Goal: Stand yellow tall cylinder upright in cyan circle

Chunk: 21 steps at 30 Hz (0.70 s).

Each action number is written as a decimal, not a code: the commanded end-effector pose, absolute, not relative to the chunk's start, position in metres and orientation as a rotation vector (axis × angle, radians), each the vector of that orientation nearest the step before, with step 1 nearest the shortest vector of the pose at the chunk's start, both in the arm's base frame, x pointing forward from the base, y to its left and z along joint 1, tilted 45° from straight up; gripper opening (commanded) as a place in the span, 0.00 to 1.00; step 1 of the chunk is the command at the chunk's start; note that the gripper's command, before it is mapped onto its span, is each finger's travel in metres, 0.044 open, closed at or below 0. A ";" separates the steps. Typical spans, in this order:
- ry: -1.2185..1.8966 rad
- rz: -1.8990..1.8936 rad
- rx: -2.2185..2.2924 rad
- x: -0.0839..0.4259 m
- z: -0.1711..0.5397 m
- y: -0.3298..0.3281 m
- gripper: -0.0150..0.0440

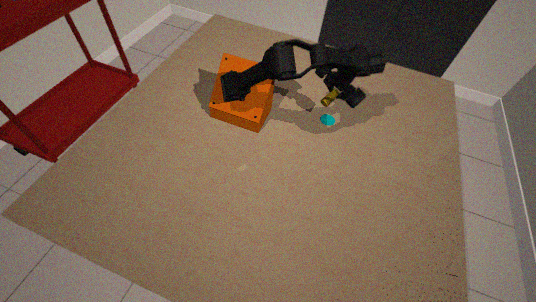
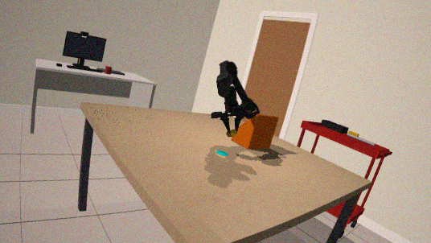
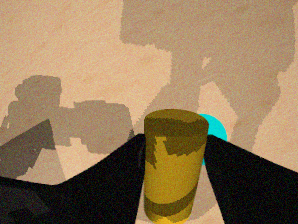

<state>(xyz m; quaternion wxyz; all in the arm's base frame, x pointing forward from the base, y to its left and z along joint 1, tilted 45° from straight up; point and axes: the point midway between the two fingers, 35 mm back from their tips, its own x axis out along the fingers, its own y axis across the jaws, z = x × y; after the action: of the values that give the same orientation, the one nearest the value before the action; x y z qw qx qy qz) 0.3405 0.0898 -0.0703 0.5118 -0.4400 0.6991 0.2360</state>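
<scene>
Yellow tall cylinder (image 1: 330, 97) (image 2: 231, 133) (image 3: 172, 170) was gripped between the two fingers of the hand (image 1: 336, 93) (image 2: 231, 130) (image 3: 174, 141), raised off the counter (image 1: 250, 210) (image 2: 193, 177) (image 3: 75, 30). The coming move turned on how the cylinder's long axis lay against the cyan circle (image 1: 327, 120) (image 2: 222, 153) (image 3: 216, 129). In the top view the axis ran aslant, its near end reaching out of the fingers toward the circle's side, so it seemed tilted rather than upright. The circle lay flat on the counter, just beyond that end in the top view, and lower than the hand. The likely next need was to bring the axis to vertical while carrying the cylinder over the circle, then lower it; let go while tilted, it could well topple or roll. The only arm did all the work.

The exterior view showed the height that the top view flattened: air between cylinder and counter, with the orange base block (image 1: 242, 107) (image 2: 263, 133) behind. The wrist view alone showed a finger on either side of the cylinder, and its end partly covering the circle, which peeped out at the right.
</scene>
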 end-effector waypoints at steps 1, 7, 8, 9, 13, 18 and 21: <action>1.661 0.591 -1.043 0.341 -0.070 0.092 0.43; 1.638 0.617 -1.013 0.341 -0.072 0.091 0.43; 1.634 0.621 -1.008 0.341 -0.072 0.091 0.43; 1.630 0.626 -1.003 0.341 -0.073 0.091 0.43; 1.613 0.642 -0.984 0.341 -0.074 0.090 0.43; 1.590 0.663 -0.961 0.341 -0.075 0.090 0.43; 1.576 0.675 -0.948 0.341 -0.076 0.089 0.43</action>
<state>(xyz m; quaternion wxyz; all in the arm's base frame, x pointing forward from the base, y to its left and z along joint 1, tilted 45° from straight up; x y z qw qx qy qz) 0.3402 0.0872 -0.0765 0.5512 -0.4044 0.6749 0.2776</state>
